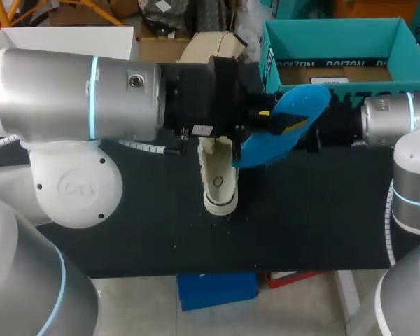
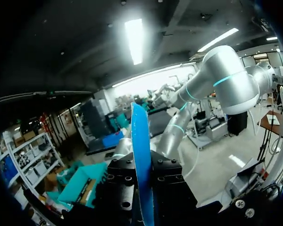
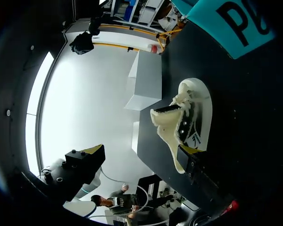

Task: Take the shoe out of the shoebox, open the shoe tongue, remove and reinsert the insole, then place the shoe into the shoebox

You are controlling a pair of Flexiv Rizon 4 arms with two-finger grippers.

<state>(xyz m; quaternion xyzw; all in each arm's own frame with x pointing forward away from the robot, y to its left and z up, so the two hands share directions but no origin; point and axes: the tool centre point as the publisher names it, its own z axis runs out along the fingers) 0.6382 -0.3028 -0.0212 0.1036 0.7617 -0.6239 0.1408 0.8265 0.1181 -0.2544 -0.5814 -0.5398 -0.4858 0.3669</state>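
Ok so nearest me is the black table [image 1: 126,245], and the cream shoe [image 1: 220,180] is sitting on it around the middle. It's out of the box, resting on its sole and pointing lengthwise near-to-far. In the head view its far end is tucked under my left arm's wrist, so I only get the near half there. The right wrist view has it lying ahead of the fingers, with the top pulled open and the cream inside showing.

A bit farther back and to the right of the shoe, the blue insole [image 1: 294,122] is up in the air, clear of the shoe. My left gripper [image 1: 266,117] comes in from the left, reaches past the middle and is clamped on it. In the left wrist view the insole stands edge-on, pinched between the two black finger blocks, and both are touching it. My right arm [image 2: 226,80] shows just beyond it in that view.

My right gripper [image 3: 141,160] sits just right of the insole in the head view. Its fingers are spread wide and aren't gripping anything. I can't tell from up there whether it touches the insole's right end.

Far right is the teal shoebox [image 1: 413,52], lid off, brown cardboard bottom showing. A white box [image 1: 63,35] sits at the far left corner
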